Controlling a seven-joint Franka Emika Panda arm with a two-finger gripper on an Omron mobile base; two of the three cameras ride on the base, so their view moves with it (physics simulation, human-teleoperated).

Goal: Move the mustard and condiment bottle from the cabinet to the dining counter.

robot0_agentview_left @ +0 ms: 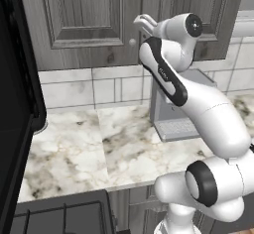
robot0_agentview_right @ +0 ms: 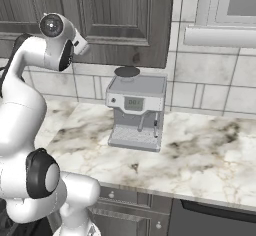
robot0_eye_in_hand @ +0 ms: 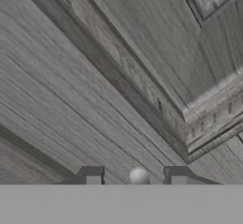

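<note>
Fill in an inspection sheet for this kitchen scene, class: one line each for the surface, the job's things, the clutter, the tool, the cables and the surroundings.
Surface: marble worktop with grey-brown veins, tiled backsplash behind it.
Job's things: cabinet doors closed; the bottles cannot be seen behind them.
Clutter: grey coffee machine standing on the worktop against the backsplash.
Tool: tool up at the cabinet door, its fingertips either side of a small round knob, with a gap showing on each side.
Cables: nothing seen.
Surroundings: dark appliance at the left edge, grey drawers under the worktop, window sill at upper right.
</note>
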